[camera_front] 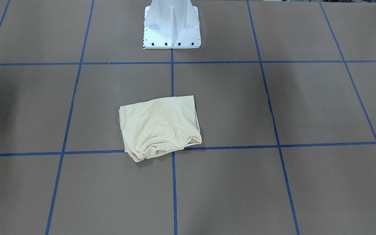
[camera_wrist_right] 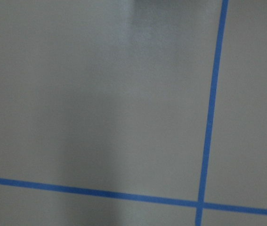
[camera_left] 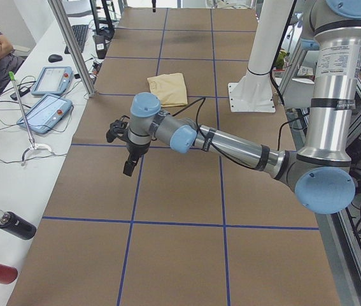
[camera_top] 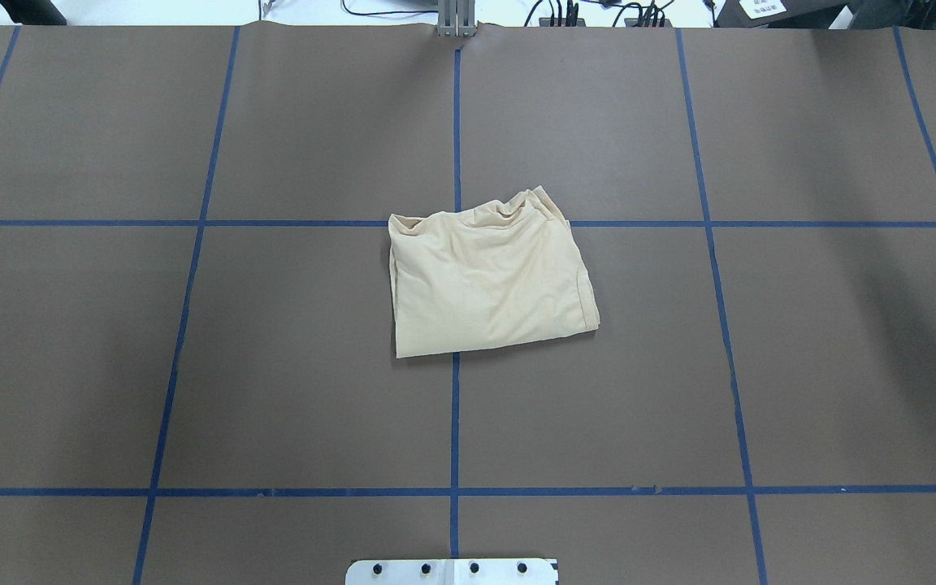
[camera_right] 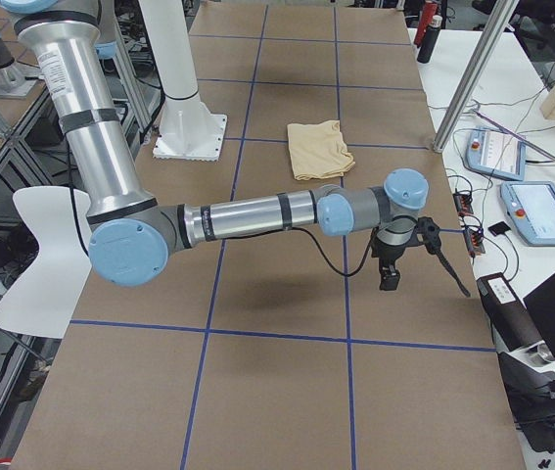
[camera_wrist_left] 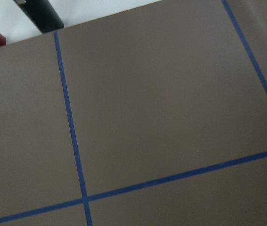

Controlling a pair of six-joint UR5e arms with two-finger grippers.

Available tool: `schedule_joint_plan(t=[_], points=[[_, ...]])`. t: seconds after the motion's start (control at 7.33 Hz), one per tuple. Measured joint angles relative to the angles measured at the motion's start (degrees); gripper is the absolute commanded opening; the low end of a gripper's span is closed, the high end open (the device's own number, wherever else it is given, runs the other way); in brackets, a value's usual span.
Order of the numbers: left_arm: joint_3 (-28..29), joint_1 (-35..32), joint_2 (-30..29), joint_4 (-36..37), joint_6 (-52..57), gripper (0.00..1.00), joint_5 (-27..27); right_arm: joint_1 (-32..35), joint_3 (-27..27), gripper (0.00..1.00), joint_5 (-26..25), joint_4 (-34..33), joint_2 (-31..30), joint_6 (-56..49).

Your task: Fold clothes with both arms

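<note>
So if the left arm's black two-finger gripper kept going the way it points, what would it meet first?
Probably the brown paper-covered table with blue tape lines: the black left gripper points roughly down at bare surface, apart from the folded cream-yellow T-shirt.

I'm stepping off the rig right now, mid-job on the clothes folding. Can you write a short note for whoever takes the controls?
Left gripper: hangs above the bare table towards the robot's left end, with nothing in it. Whether it is open or shut cannot be told.
Right gripper: the same towards the right end, nothing held, state unclear.
T-shirt: lies mid-table, folded into a compact packet with the print hidden. Neither arm touches it.
Done: the main folds look finished.
Left: the edge on the operators' side is bunched and wrinkled. It probably needs smoothing or squaring up before the job is called done.
</note>
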Motion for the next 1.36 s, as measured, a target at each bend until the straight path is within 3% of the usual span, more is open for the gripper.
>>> schedule_joint_plan(t=[0.27,0.55,0.95,1.36], points=[[-3.9,-0.2,8.9,0.3,5.9,1.0,-0.1,2.3,6.3,1.0,1.1,-1.0,-7.6,0.0],[-2.7,-3.9,11.8,3.0,7.9,1.0,0.1,2.8,11.9,1.0,1.3,-6.1,-11.6,0.0],[3.2,-6.6,2.9,13.0,8.7,1.0,0.4,3.2,14.6,1.0,1.5,-16.7,-9.9,-0.1],[16.1,-8.2,-7.6,15.4,17.6,1.0,-1.1,4.5,14.7,1.0,2.3,-18.1,-10.9,-2.5]])
